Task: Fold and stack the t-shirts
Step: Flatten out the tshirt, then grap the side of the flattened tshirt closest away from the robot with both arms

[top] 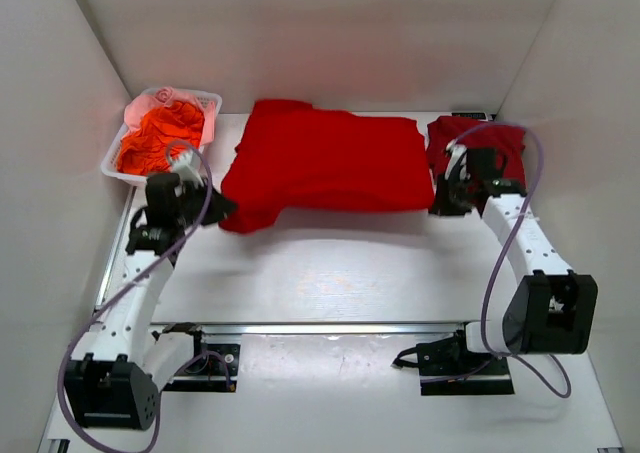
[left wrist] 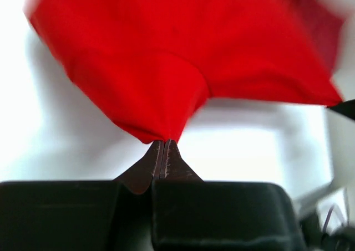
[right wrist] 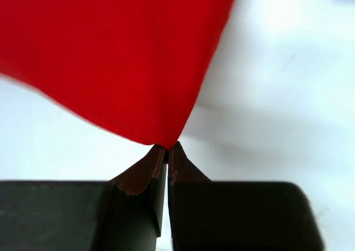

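red t-shirt stretched wide over mid-back of bench, held at both near corners: left jaws clenched on its l corner, right jaws clenched on its r corner. darker red t-shirt lies back-r by right arm. white basket w/ orange-red cloth back-l.

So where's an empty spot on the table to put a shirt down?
Free: the wide bare table strip bordered by the spread t-shirt behind, with the left arm and right arm at its sides. Crowded: the back row, with the basket left, spread t-shirt middle, darker t-shirt right.
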`<state>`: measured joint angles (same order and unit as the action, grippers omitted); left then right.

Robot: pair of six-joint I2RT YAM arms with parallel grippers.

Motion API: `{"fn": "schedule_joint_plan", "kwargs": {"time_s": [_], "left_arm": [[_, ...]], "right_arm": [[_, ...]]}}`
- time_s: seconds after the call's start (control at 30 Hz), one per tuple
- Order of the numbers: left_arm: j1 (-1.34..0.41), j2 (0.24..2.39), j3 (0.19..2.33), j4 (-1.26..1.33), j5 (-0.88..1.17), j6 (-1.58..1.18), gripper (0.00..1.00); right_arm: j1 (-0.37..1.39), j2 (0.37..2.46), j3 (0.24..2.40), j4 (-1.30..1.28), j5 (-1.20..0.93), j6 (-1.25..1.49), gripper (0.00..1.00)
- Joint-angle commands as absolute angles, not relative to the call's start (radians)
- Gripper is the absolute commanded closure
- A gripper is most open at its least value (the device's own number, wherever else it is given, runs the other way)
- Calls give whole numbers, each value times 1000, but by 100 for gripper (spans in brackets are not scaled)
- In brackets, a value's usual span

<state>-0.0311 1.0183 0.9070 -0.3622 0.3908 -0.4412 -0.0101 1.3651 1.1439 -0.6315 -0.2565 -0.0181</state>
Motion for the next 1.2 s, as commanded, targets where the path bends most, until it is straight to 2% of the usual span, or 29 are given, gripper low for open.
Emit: {"fn": "schedule_joint_plan", "kwargs": {"time_s": [0.0,0.2,0.3,0.4,0.5,0.87,1.17], "left_arm": [[-73,868,763,-436,374,-428,100],[-103,747,597,-589,379,-419,100],[-115,732,575,-629,376,-422,100],[-118,732,549,-618,377,-428,100],[-104,747,551,-580,387,-440,100],[-75,903,580,-520,360,-405,100],[-25,989,646,-496,325,-364,100]], "right_arm": [[26,1243,1016,-693,-304,0,100],[12,1154,832,-833,-357,38,100],[40,1131,831,-893,-313,64,100],[5,1146,845,-910,-370,61,100],[-52,1193,834,-894,-383,43,100],[-46,1382,828,-845,-390,25,100],[-109,1427,839,-824,-388,14,100]]}}
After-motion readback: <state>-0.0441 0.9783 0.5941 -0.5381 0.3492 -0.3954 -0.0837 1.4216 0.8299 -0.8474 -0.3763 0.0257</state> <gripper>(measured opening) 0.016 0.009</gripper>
